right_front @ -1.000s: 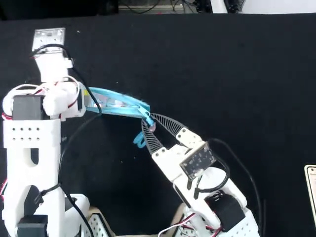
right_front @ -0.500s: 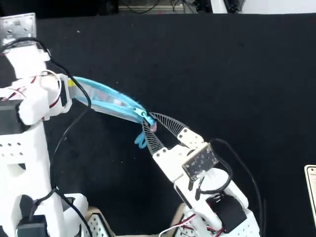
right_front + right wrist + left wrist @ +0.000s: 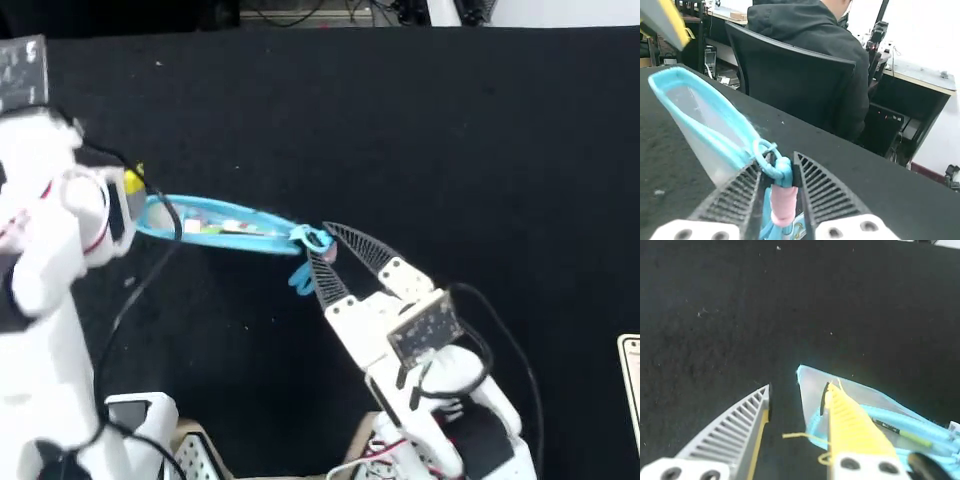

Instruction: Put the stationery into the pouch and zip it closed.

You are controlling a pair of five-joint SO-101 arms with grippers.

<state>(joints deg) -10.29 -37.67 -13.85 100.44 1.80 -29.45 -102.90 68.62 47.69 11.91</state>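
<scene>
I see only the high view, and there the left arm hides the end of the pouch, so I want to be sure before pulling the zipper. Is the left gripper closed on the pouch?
Observer: No. In the left wrist view the left gripper is open: its yellow finger lies against the end of the pouch, and its grey finger stands apart over the table.
Operator: And does the right gripper really have the zipper pull?
Observer: Yes. In the right wrist view the right gripper is shut on the zipper pull, whose pink piece sits between its fingers.
</scene>
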